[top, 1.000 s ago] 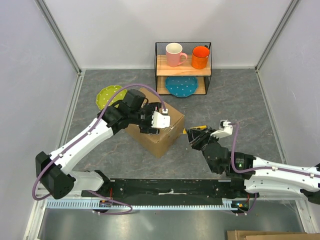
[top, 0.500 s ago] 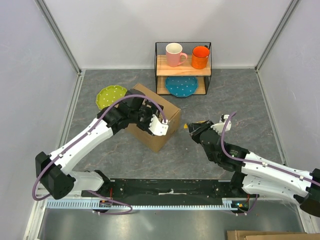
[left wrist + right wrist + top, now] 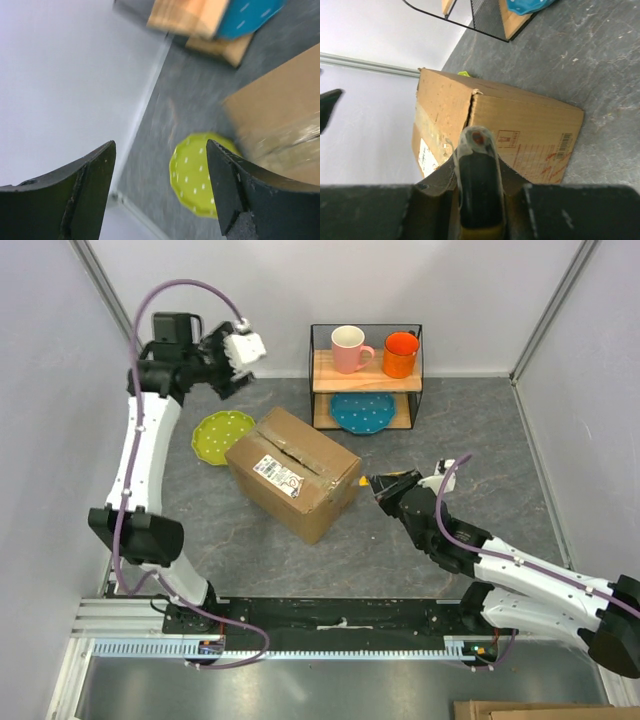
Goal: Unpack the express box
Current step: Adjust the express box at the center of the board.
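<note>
The express box (image 3: 295, 478) is a brown carton in the middle of the table, with a white label (image 3: 278, 474) on top and a dark slit along its top seam. It shows in the right wrist view (image 3: 525, 125) and at the left wrist view's right edge (image 3: 282, 120). My left gripper (image 3: 215, 365) is open and empty, raised high near the far left corner, well apart from the box. My right gripper (image 3: 392, 490) is shut on a black and yellow cutter (image 3: 477, 175), its tip close to the box's right end, with strands of clear tape on it.
A green dotted plate (image 3: 222, 435) lies left of the box, below the left gripper (image 3: 160, 147). A wire shelf (image 3: 366, 380) at the back holds a pink mug (image 3: 350, 348), an orange mug (image 3: 400, 354) and a blue plate (image 3: 363, 412). Walls close three sides.
My left arm has lifted off the box and swung up to the far left corner, uncovering the label. My right gripper with the cutter has barely shifted.
</note>
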Tool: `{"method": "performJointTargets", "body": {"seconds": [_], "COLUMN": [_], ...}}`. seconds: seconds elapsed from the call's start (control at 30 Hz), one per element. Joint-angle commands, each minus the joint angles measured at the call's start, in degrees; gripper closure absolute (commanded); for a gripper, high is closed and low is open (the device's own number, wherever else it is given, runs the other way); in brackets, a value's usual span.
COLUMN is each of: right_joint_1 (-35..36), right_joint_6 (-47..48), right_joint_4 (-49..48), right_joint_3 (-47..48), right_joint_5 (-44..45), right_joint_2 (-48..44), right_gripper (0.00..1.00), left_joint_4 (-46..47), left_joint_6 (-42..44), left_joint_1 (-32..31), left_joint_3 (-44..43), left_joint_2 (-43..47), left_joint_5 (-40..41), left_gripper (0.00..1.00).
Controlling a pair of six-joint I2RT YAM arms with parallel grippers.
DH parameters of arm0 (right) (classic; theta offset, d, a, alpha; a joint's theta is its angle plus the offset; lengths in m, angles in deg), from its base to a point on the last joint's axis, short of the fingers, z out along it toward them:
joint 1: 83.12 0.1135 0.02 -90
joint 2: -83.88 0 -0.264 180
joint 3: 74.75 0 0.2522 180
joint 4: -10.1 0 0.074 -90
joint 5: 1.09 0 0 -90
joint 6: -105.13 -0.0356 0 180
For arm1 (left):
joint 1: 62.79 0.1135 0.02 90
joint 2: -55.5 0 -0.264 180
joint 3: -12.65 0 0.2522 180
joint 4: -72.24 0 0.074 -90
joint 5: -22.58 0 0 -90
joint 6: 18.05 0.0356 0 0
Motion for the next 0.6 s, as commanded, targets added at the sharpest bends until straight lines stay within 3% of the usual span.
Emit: {"method": "performJointTargets", "body": {"seconds": [0.0, 0.07, 0.17, 0.27, 0.4, 0.57], "right_joint_1": [-0.76, -1.03, -1.2, -1.29, -1.55, -1.82], "right_joint_6": [-1.18, -1.18, -0.84, -1.01, -0.57, -0.22], "right_joint_4": [-5.16, -5.86, -6.3, -6.74, -7.36, -7.1], "right_joint_3": [-0.05, -0.23, -0.31, -1.28, -1.9, -1.9], "right_joint_5": [-1.45, -1.71, -2.41, -2.41, -2.68, -2.33], "right_joint_2": [0.03, 0.29, 1.0, 0.91, 0.47, 0.3], "right_gripper": [1.0, 1.0, 1.0, 1.0, 1.0, 1.0], "left_joint_4": [5.72, 15.66, 16.61, 25.83, 27.77, 25.32], "left_joint_6": [-7.0, -8.04, -9.88, -9.01, -11.99, -12.25], "left_joint_1": [10.01, 9.75, 7.22, 3.52, 3.33, 2.9], "left_joint_3": [6.44, 13.56, 22.19, 34.23, 36.53, 41.71], "left_joint_2": [-3.57, -0.6, 2.48, 8.55, 7.16, 11.1], "left_joint_5": [3.64, 8.9, 10.34, 15.06, 21.57, 15.09], "left_gripper": [0.22, 0.24, 0.26, 0.23, 0.23, 0.23]}}
